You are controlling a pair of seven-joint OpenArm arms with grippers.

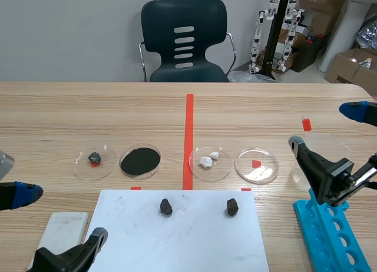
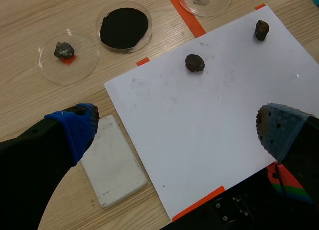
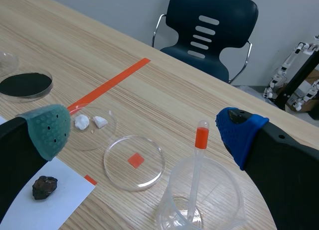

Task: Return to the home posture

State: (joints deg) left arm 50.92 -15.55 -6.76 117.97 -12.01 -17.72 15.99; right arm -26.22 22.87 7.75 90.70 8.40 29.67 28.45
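My left gripper hangs open low at the near left, over the left edge of a white paper sheet. In the left wrist view the left gripper has nothing between its fingers, only the sheet below. My right gripper is open at the right, raised above a clear beaker. In the right wrist view the right gripper is empty, with an empty dish and the beaker holding a red-capped pipette under it.
Two dark rocks lie on the sheet. Behind it stands a row of dishes: one with a rock, black powder, white pieces, an empty one. A white tile and a blue rack lie near.
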